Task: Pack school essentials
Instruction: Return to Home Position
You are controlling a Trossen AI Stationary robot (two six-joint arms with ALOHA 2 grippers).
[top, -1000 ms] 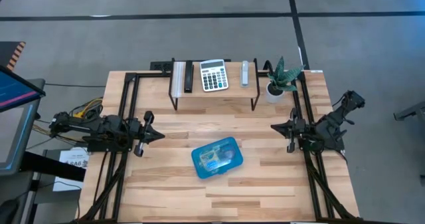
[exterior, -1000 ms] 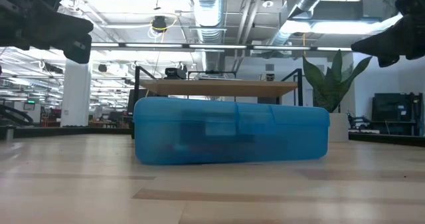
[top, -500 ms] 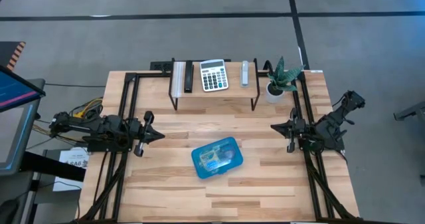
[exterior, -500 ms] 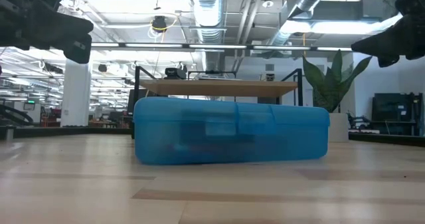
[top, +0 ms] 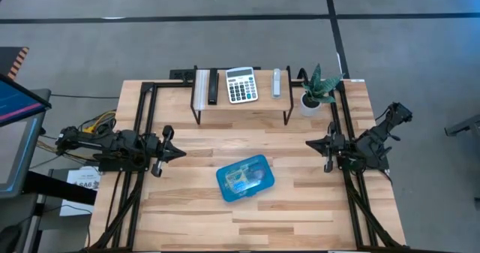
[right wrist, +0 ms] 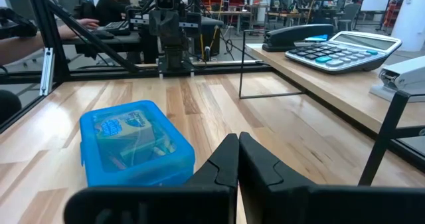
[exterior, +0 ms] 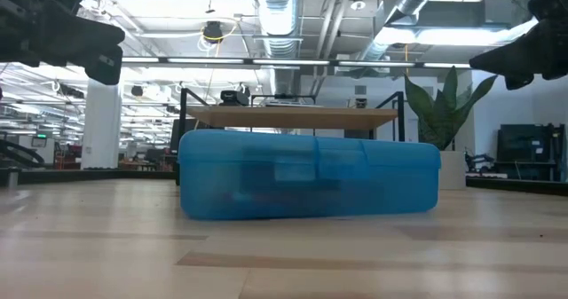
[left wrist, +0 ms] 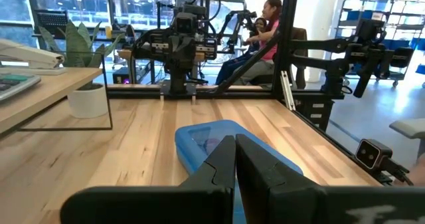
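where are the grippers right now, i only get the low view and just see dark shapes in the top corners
observer: The left gripper sits by the table's left edge, the right gripper by its right edge, both apart from the blue supply box.
operator: holding anything
observer: No; each wrist view shows its gripper shut and empty.
operator: what's up top behind the box
observer: A calculator lies on the raised shelf, seen from above.

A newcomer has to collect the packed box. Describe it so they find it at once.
On the wooden table, look in front of the raised shelf, between the left gripper and right gripper. The translucent blue box lies there, lid shut. It is the only box; the calculator and potted plant stand farther back.
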